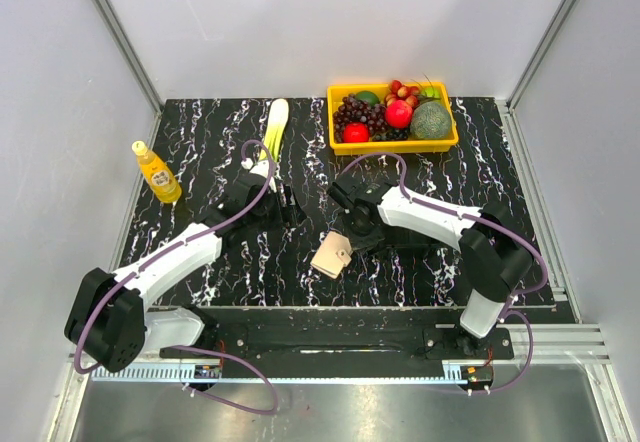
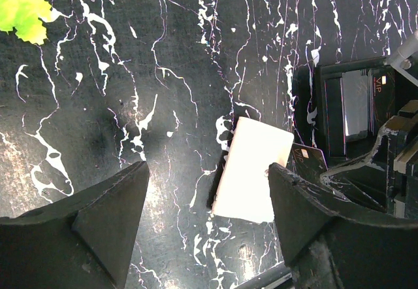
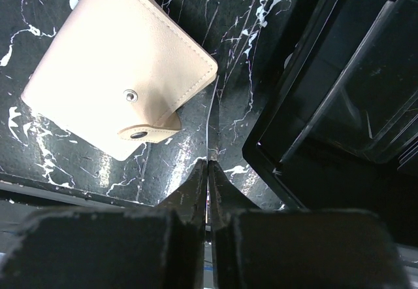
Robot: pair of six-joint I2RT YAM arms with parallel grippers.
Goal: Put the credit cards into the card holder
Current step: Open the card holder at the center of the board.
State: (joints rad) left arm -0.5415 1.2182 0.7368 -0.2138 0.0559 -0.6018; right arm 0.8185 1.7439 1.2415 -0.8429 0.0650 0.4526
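top view: the card holder [image 1: 332,255] lies shut on the black marbled table [image 1: 200,142], just below the centre of the frame. the right gripper [image 1: 350,234] sits just beside its upper right corner, and the left gripper [image 1: 288,207] hangs a little up and left of it. a yellow basket [image 1: 392,146] of fruit stands at the upper middle. a yellow bottle [image 1: 157,172] stands at the left edge of the table.

left wrist view: the left gripper [image 2: 208,171] is released, with its two dark fingers [image 2: 111,217] spread wide in the lower corners. the beige holder [image 2: 251,171] lies flat between them, further out on the table. a dark card [image 2: 308,161] marked "vip" touches its right edge. a black tray [image 2: 353,106] with more cards sits at the right of the frame.

right wrist view: the right gripper [image 3: 209,165] is clenched at bottom centre, its tips pinching a thin card [image 3: 213,119] seen edge-on. the card rises along the holder's right corner. the holder [image 3: 117,73] fills the upper left, closed, its clasp tab folded over its lower edge. the black tray [image 3: 339,93] takes the upper right.
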